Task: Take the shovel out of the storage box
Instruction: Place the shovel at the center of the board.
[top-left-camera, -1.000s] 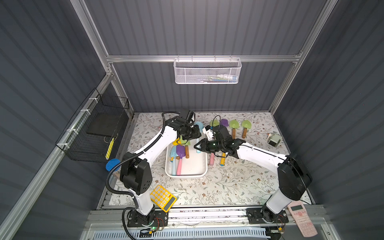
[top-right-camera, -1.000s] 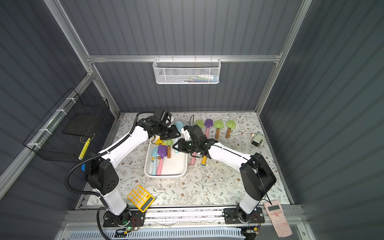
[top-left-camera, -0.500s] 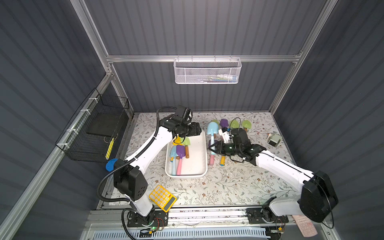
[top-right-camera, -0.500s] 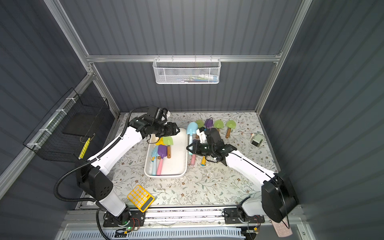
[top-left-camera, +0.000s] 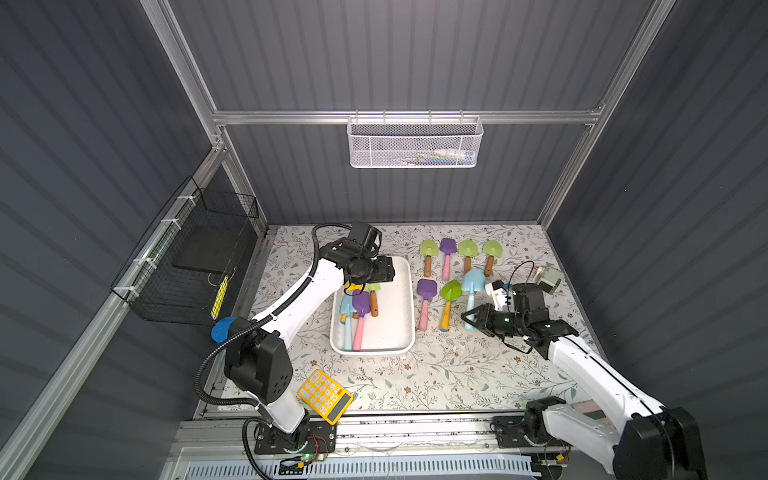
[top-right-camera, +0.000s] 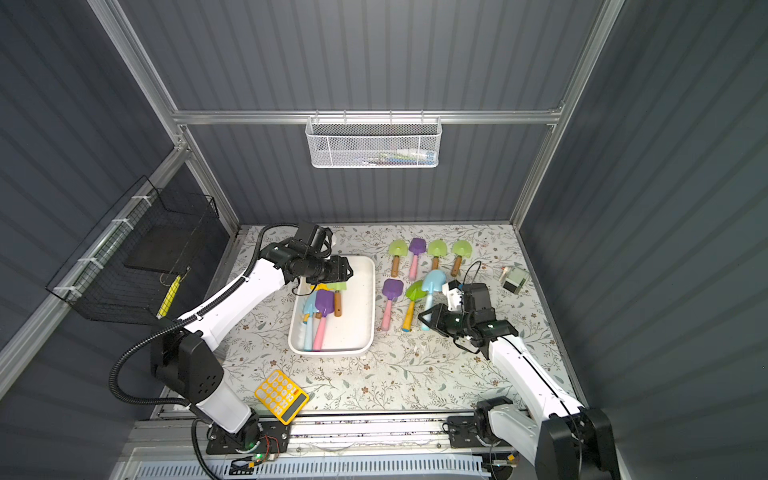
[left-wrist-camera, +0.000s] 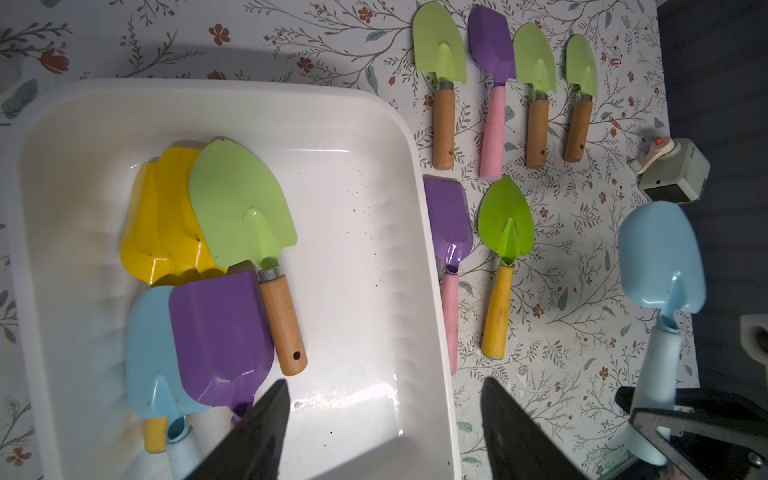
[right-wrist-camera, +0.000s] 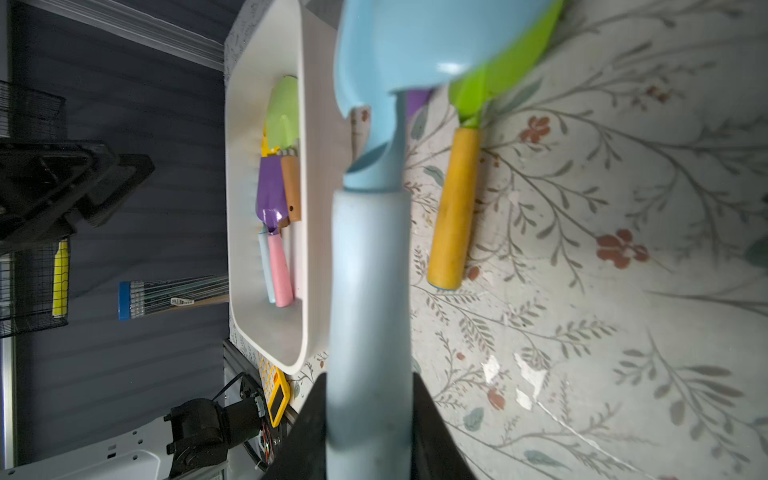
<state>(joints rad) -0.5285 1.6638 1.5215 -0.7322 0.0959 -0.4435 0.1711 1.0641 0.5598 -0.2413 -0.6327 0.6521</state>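
The white, shallow, rectangular plastic storage box (top-left-camera: 395, 320) sits on the flower-patterned tablecloth (top-left-camera: 415, 386). Toy shovels lie overlapped inside it, against the long wall away from the right arm: a pale green wooden-handled shovel (left-wrist-camera: 243, 212), a purple pink-handled shovel (left-wrist-camera: 220, 332), a pale blue boxed shovel (left-wrist-camera: 147, 353) and yellow blades (left-wrist-camera: 162, 224) beneath them. The left gripper (left-wrist-camera: 385, 382) hovers above the box's far end, its fingers spread wide with nothing between them. Outside the box, on the side toward the right arm, the right gripper (top-left-camera: 471, 319) is clamped narrowly on the handle of a light blue plastic shovel (top-left-camera: 473, 282), which is well clear of the rim. Whether its blade touches the cloth cannot be determined. Between it and the box lie a second purple shovel (top-left-camera: 426, 291), just beside the wall, and a bright green yellow-handled shovel (top-left-camera: 451, 291). A row of four shovels (top-left-camera: 457, 249) lies past the box's far corner. A yellow calculator (top-left-camera: 325, 397) lies near its near end.
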